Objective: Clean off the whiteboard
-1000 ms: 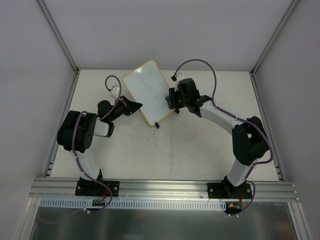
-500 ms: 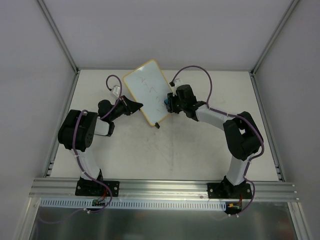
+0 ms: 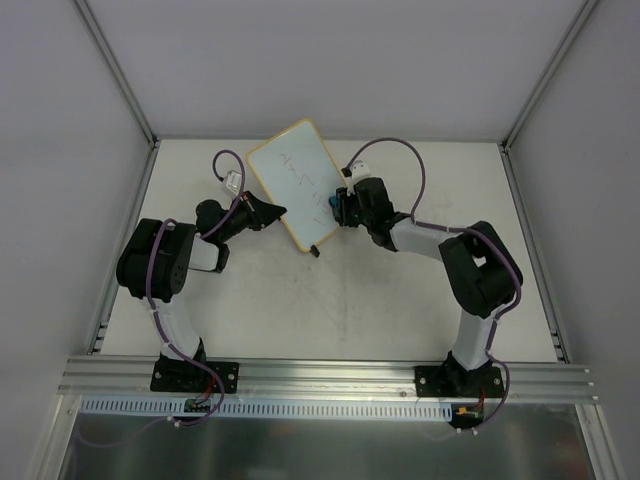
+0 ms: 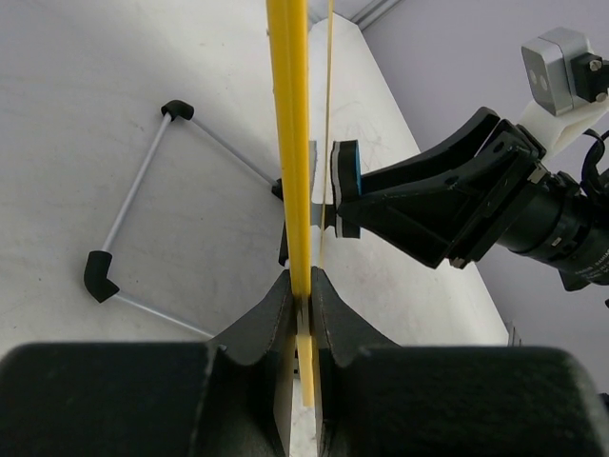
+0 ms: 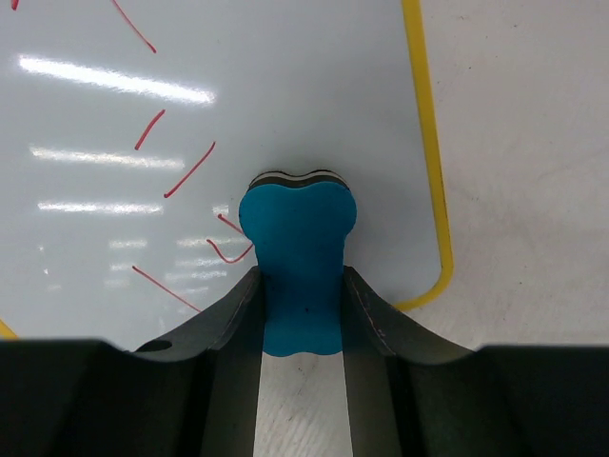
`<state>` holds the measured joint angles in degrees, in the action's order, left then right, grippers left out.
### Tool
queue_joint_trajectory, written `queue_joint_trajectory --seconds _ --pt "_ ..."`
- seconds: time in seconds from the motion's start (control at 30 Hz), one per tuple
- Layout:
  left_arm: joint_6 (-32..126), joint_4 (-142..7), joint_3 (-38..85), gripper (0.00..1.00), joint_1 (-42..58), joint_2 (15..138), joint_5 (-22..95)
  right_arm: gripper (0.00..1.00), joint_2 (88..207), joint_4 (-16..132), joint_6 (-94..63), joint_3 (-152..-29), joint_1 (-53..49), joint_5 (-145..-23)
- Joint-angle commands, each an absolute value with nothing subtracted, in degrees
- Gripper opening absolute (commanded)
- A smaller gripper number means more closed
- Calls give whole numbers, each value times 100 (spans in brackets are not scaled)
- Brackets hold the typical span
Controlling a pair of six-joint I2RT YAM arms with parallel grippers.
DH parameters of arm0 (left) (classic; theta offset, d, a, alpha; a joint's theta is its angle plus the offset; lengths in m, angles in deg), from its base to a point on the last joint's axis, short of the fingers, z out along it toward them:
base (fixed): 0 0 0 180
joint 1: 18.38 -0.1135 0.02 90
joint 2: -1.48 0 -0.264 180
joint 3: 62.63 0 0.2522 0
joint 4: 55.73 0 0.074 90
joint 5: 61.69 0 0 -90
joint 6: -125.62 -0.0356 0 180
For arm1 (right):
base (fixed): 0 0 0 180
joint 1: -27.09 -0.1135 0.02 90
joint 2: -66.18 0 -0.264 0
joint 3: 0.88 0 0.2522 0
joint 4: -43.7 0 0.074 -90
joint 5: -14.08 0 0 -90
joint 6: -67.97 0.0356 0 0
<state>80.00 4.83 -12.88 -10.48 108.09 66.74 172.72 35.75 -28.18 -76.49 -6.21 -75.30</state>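
The scuffed off-white table (image 3: 330, 300) carries the whiteboard (image 3: 293, 185), seemingly resting on 2 black feet (image 4: 98, 274).

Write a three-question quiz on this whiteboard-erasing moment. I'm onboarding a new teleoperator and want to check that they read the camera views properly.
1. True or false: the left tool is shut on the yellow rim of the whiteboard.
2. What does the right tool hold against the board face? A) a blue eraser B) a black marker C) a folded cloth
3. What colour are the marks on the board face?

Key: 1 true; 2 A; 3 red.
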Motion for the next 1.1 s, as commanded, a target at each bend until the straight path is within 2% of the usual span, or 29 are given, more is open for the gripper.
queue_joint_trajectory --seconds 0.0,0.47,1.07 --pt "7790 2552 -1248 0 -977 10783 6961 0 17410 3127 -2713 -7985 -587 -7495" --pt "7772 2552 -1248 0 -977 10774 7049 0 17876 3206 -2300 -8408 -508 -8189" --pt "7781 2517 -1213 0 -977 10721 7067 0 17569 3733 -2414 -8012 -1456 -8005"
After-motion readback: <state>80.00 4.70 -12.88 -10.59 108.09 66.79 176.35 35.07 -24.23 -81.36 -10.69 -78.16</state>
